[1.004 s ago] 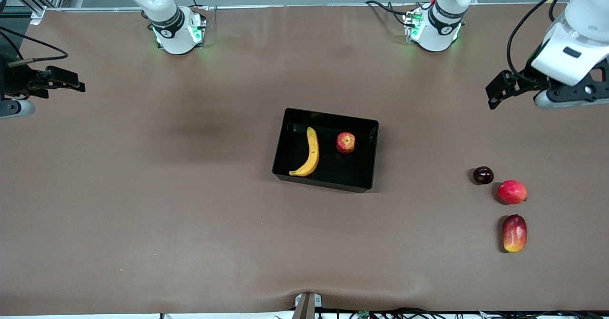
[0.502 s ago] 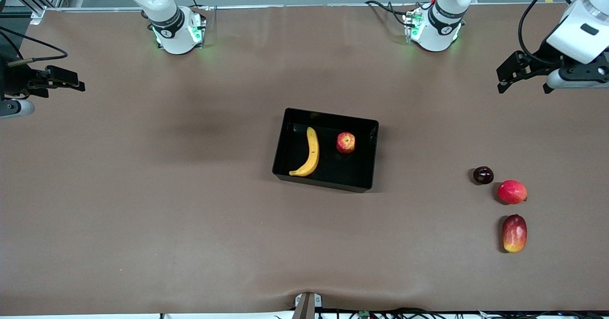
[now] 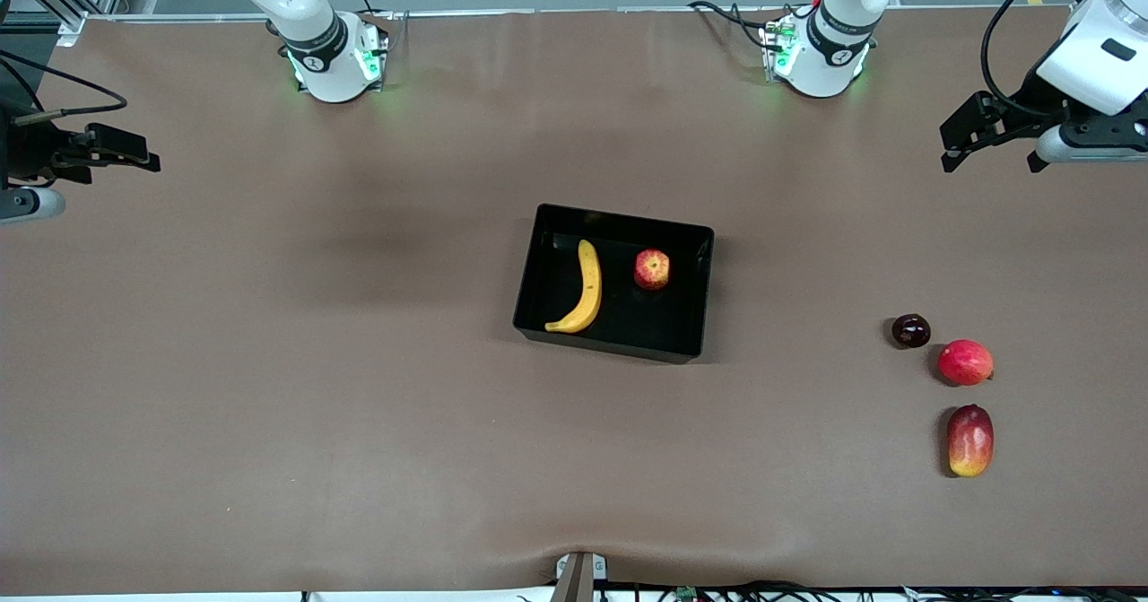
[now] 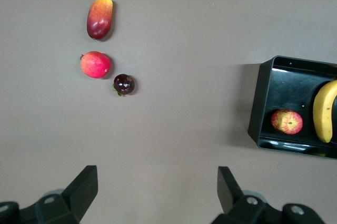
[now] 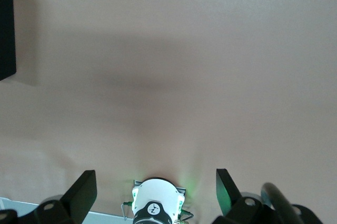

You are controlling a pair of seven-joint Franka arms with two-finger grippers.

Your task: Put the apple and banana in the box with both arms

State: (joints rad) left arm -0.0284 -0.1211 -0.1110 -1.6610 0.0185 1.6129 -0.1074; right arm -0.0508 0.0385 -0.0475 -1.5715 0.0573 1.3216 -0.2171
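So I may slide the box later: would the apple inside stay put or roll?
Probably rolls: the apple is round and sits loose on the box's glossy floor, apart from the banana. The low walls should likely stop it.

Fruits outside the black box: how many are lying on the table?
3, all toward the left arm's end of the table: a small dark fruit, a pinkish-red round fruit beside it, and a red-yellow mango nearest the front camera. None seems hidden.
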